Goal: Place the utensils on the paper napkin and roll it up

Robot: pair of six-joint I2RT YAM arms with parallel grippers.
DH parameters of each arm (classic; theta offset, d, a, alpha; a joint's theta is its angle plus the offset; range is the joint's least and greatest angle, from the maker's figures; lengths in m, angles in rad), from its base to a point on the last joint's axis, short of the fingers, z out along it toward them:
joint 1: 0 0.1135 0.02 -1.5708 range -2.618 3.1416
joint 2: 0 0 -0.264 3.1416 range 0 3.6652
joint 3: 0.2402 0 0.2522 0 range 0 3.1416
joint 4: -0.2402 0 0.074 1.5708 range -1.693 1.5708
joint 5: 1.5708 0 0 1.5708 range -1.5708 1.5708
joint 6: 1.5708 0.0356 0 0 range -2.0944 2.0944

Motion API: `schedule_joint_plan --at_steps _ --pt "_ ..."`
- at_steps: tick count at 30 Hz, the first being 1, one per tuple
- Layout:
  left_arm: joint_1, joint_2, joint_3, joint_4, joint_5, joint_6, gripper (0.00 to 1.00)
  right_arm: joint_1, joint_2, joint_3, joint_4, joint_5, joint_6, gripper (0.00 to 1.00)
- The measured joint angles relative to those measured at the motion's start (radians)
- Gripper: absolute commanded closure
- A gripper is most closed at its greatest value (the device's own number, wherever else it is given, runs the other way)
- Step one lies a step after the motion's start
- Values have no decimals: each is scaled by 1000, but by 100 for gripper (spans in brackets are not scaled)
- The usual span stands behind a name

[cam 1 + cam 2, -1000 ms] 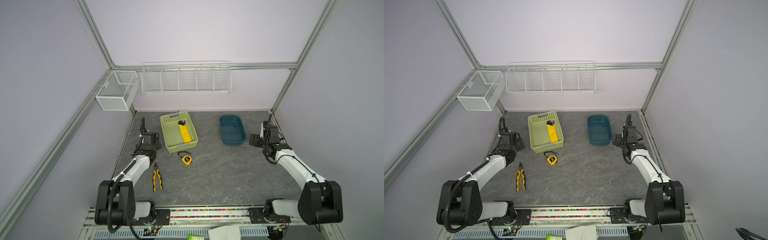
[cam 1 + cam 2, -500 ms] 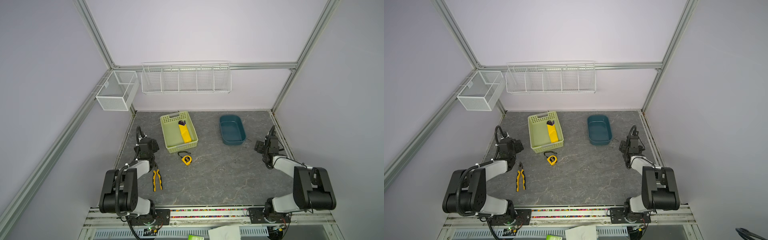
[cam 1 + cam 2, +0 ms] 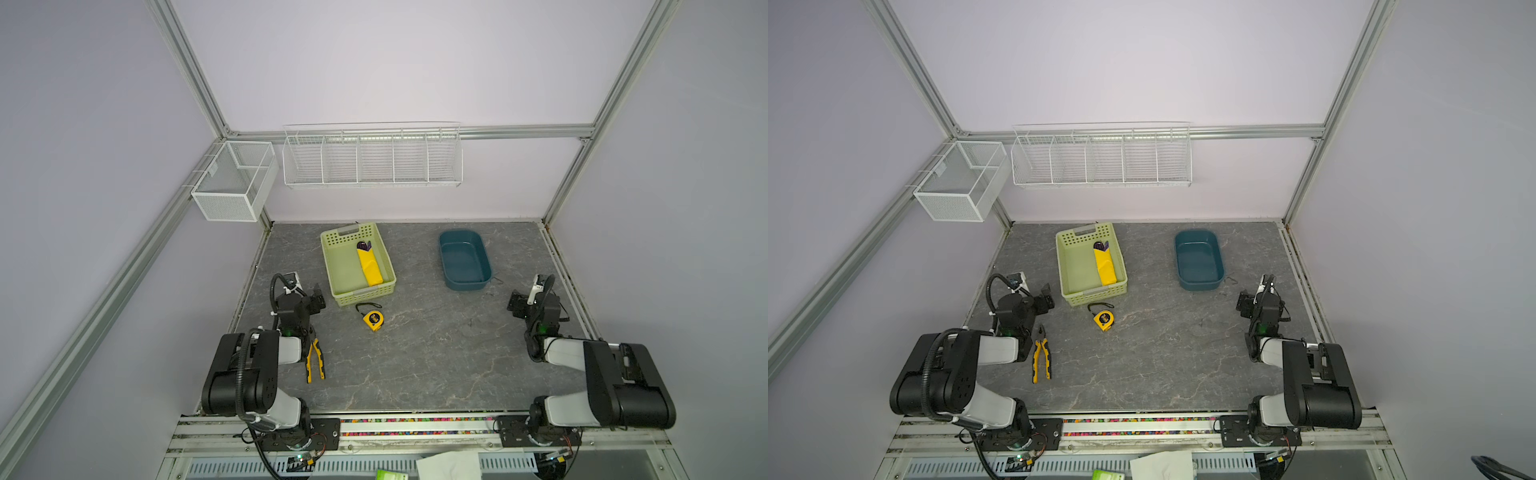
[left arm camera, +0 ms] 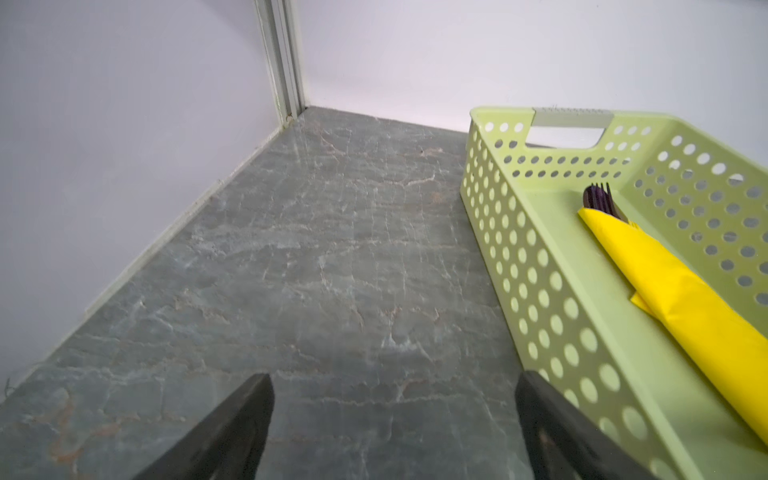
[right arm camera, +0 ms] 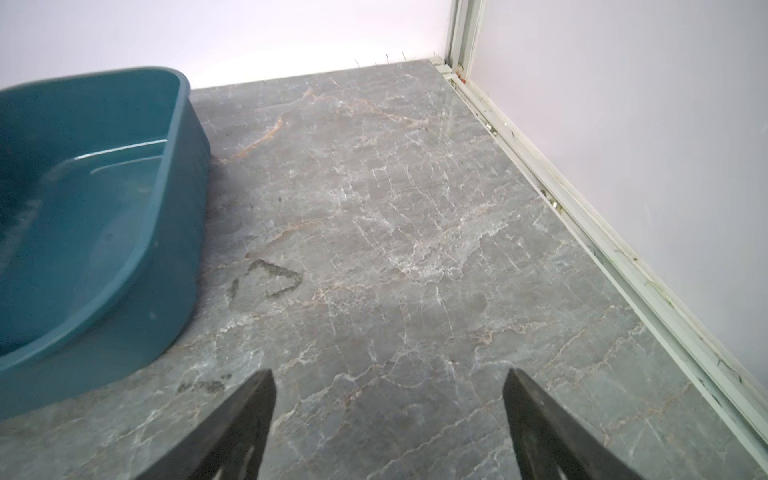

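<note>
The paper napkin point(image 3: 370, 269) is seen rolled around the utensils point(image 3: 364, 246) and laid in the green basket point(image 3: 365, 295) at eleven o'clock on the table point(image 3: 415, 353). Only the purplish heads are exposed, at the roll's twelve o'clock end. In the blue tub point(image 3: 465, 284), at one o'clock, only its bare floor is shown. The left gripper point(image 4: 392, 376) and right gripper point(image 5: 388, 372) are held spread wide over bare tabletop.

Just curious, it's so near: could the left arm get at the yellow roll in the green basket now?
Probably yes. The left end effector is open and empty beside the green basket; the rolled paper napkin lies inside, so it must clear the wall.
</note>
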Motion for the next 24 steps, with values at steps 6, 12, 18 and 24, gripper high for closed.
schedule_joint_plan --at_steps 6,12,18,24 --pt "-1 6 6 49 61 35 6 0 71 5 132 -95 -43 12" --pt "-46 6 13 76 64 85 1 16 119 42 101 -146 -83 12" --pt "-43 8 87 0 -24 67 1 34 118 49 101 -149 -104 12" --pt "-43 8 86 -21 -47 62 1 35 118 50 99 -149 -111 12"
